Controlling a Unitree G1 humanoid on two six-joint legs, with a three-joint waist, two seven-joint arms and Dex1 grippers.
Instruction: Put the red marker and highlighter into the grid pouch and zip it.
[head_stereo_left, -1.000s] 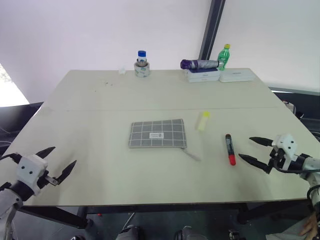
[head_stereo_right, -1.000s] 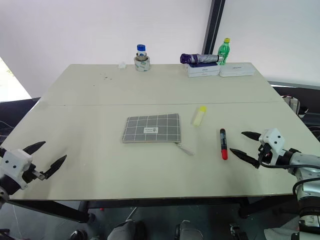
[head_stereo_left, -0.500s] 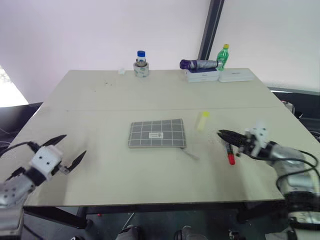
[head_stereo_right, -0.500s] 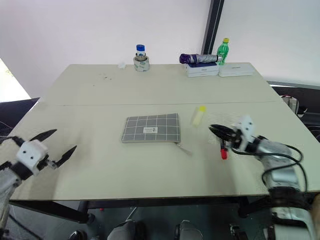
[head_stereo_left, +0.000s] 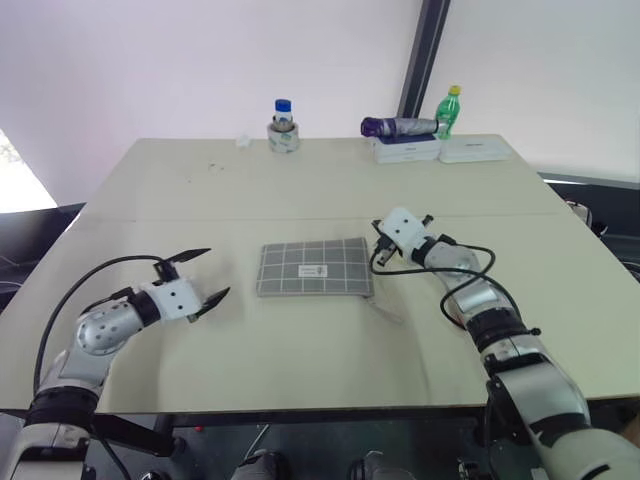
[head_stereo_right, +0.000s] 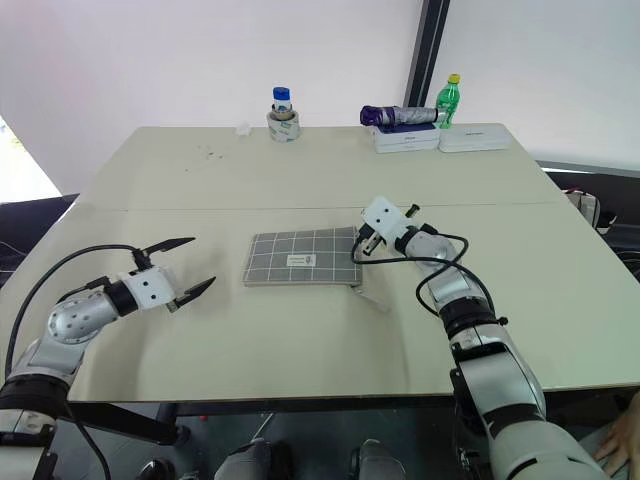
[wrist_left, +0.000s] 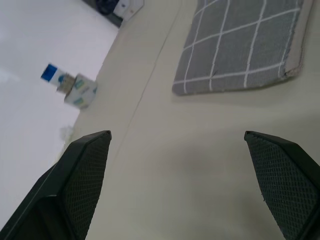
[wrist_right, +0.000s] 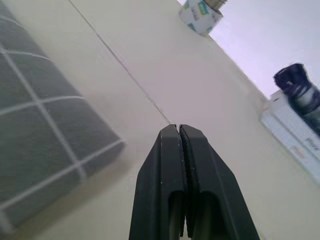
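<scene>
Left gripper (head_stereo_left: 218, 271) is swinging in toward the grid pouch (head_stereo_left: 315, 268), jaws spread wide and empty; the pouch is lying flat in the middle of the table (head_stereo_left: 200, 190), just where it was. Right gripper (head_stereo_left: 377, 260) is now hovering at the pouch's right edge, having snapped shut on nothing; so I'm guessing no pickup yet. I can't tell where the red marker and highlighter are; my right forearm is probably covering them. I'm also struggling to tell whether the zipper is open.

A pale beige table (head_stereo_left: 300, 190) stands before white walls and a dark pillar (head_stereo_left: 418, 60).
</scene>
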